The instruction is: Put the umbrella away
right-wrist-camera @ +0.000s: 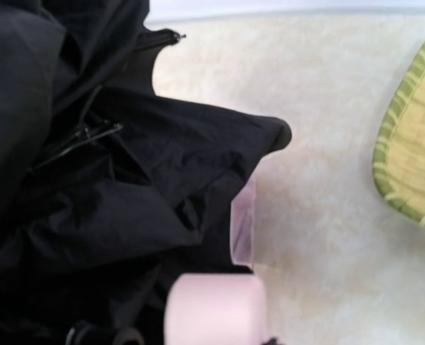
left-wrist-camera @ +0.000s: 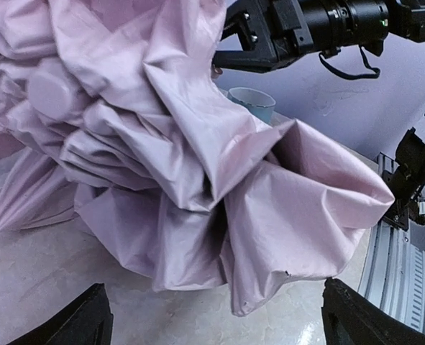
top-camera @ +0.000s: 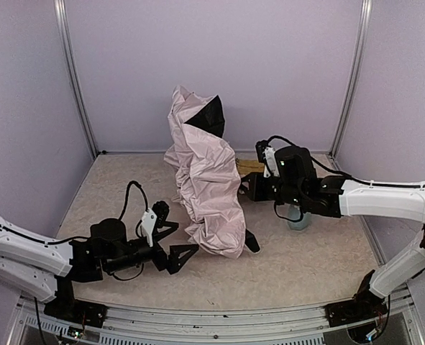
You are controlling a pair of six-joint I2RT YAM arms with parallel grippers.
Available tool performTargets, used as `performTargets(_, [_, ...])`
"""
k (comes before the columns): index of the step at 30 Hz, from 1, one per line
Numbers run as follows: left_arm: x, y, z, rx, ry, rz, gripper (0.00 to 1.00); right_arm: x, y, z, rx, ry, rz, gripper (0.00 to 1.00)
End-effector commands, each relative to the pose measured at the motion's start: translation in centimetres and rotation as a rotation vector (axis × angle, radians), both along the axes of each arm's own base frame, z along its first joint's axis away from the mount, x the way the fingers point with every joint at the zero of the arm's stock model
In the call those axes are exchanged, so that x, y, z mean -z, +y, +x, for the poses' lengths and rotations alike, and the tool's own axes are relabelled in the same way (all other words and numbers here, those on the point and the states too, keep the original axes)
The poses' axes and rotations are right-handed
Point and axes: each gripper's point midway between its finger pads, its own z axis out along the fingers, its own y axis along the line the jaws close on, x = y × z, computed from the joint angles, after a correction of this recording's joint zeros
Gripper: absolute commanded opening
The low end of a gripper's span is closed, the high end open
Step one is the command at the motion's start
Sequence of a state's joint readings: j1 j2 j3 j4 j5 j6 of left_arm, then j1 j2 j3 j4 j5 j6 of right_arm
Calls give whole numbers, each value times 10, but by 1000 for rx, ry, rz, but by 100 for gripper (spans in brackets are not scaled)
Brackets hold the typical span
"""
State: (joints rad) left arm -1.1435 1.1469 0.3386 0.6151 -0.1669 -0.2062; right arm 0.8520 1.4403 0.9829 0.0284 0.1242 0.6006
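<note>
left claw: the left gripper [left-wrist-camera: 219,327] is spread wide with nothing between its jaws. Both black fingertips [left-wrist-camera: 90,316] sit well above the table [top-camera: 305,266], aimed at the nearest folds and just short of them.
right claw: the right gripper [top-camera: 248,188] is tucked against the far side of the fabric, fingers hidden. The pink handle [right-wrist-camera: 212,309] sits at the bottom of its wrist view. Likely pinched there, but I cannot tell.
umbrella: the umbrella [left-wrist-camera: 198,144] is mid-table, a crumpled upright heap between the arms, with the black lining [right-wrist-camera: 111,180] facing the right arm.
step (judged): gathering the loose canopy; not yet wrapped.
next move (judged): left claw advances and closes deep on a thick fold, since the shiny fabric looks likely to slip.
edges: the woven yellow tray [right-wrist-camera: 413,144] is near the right claw, and a pale cup [left-wrist-camera: 252,100] lies under that arm.
open room: bare table in front and to the left of the heap. The front rail [top-camera: 234,320] is close behind the left arm.
</note>
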Motion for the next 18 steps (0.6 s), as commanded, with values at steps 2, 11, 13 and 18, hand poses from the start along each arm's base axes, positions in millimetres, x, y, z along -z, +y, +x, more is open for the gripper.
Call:
performTargets(2, [-26, -34, 6, 59, -112, -65, 97, -69, 4, 11, 39, -123, 167, 0])
performTargets(11, [-7, -31, 61, -59, -153, -55, 12, -100, 12, -15, -93, -141, 252, 0])
performTargets(13, [-11, -30, 69, -56, -172, -62, 0, -101, 14, -24, -139, -125, 266, 0])
performTargets(18, [-8, -24, 97, -102, -232, -18, 0, -95, 21, -50, -274, -84, 291, 0])
